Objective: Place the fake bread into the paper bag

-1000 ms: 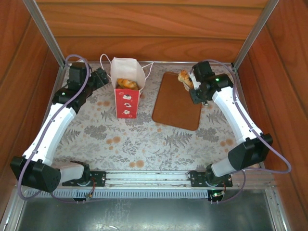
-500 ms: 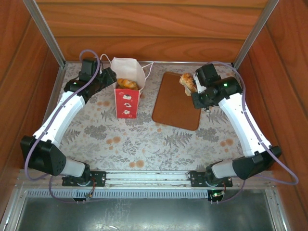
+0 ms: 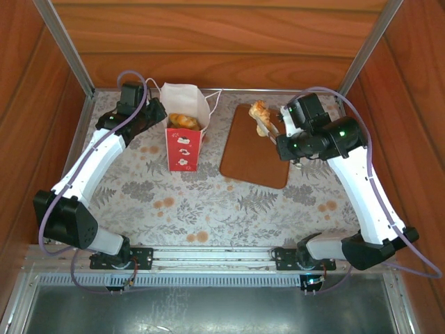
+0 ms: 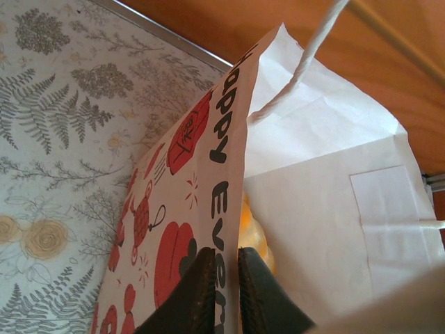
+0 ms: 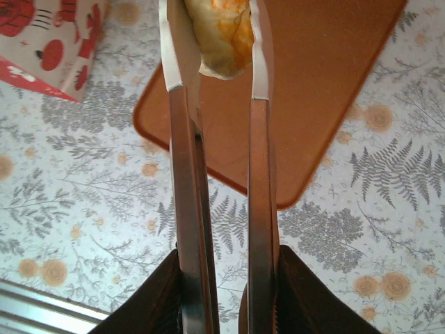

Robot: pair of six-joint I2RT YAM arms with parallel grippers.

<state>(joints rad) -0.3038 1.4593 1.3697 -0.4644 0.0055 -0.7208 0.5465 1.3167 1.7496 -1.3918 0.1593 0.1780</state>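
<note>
The paper bag, white with a red front panel, stands upright at the back left. A golden piece of fake bread lies inside it. My left gripper is shut on the bag's left rim; in the left wrist view its gripper pinches the printed wall of the bag, with bread just behind. My right gripper is shut on metal tongs. The tongs clamp a pale golden bread piece, which hangs over the brown board as the bread right of the bag.
The brown board lies flat on the floral tablecloth. Wooden walls and metal posts close in the back and sides. The bag's string handles stick up near my left gripper.
My left gripper has closed on the bag's rim. The right arm has swung its elbow right, keeping the tongs and bread above the board's far end.
</note>
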